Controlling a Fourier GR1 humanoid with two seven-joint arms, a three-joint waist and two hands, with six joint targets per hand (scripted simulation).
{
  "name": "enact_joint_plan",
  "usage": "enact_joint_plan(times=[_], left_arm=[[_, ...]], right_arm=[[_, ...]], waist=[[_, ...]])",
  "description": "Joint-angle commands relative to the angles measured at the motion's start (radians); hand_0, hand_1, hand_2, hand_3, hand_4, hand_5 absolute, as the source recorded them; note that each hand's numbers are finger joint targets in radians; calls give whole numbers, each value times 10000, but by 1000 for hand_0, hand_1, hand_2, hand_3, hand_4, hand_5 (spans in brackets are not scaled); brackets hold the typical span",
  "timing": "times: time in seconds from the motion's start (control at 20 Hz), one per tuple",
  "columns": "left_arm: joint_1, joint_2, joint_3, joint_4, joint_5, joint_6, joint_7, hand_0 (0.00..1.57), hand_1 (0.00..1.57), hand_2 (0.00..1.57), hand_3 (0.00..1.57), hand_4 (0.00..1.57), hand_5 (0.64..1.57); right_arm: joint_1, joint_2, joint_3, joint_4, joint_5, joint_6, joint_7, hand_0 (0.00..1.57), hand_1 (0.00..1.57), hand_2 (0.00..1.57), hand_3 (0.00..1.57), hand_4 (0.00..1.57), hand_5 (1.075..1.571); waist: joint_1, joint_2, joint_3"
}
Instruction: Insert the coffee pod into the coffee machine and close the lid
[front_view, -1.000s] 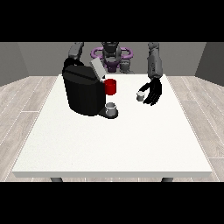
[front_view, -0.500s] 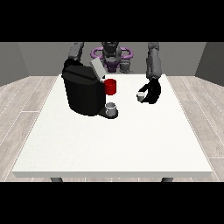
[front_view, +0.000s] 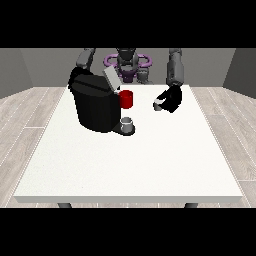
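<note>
- White table (front_view: 130, 165) fills most of the room in front of me, and the robot (front_view: 127, 61) stands behind its far edge.
- On the table's left part sits a big black coffee machine (front_view: 95, 105).
- Its grey lid (front_view: 111, 79) is tilted up, so the top is open.
- A red part (front_view: 126, 99) sticks out from the machine's front, on the side near the middle of the table.
- Under the red part, a small grey cup (front_view: 127, 123) stands on the machine's low black base.
- The hand at the view's right (front_view: 170, 99) hangs above the table, well to the right of the machine.
- Its black fingers curl around a small pale thing, the coffee pod (front_view: 158, 105), which peeks out on the side facing the machine.
- The pod is up in that hand, apart from the machine and not yet in it.
- The hand at the view's left (front_view: 75, 76) is behind the machine's top back corner, mostly hidden.
- I cannot tell how that hand's fingers lie.
- Grey wood floor (front_view: 30, 110) shows on both sides of the table.
</note>
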Motion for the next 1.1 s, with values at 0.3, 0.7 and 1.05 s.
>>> enact_joint_plan(times=[0.3, 0.7, 1.05], left_arm=[[-1799, 325, 2, -638, 99, -2029, 777, 1256, 1256, 1331, 1292, 545, 1571], [-2107, 136, 124, -1179, 53, -2302, 693, 1253, 1253, 1328, 1281, 537, 1571], [-2693, 689, 599, -729, -51, -2132, 970, 1017, 1017, 1206, 1226, 503, 1571]], right_arm=[[30, 206, 75, 939, 21, 97, -332, 0, 0, 0, 0, 507, 1571], [-371, -194, -500, 1487, -459, 618, -1002, 0, 0, 0, 0, 475, 1571], [-113, 286, 814, 28, -25, 9, 249, 0, 0, 0, 0, 521, 1571]], waist=[[-45, -714, -3], [105, -428, -4], [-900, -661, -10]])
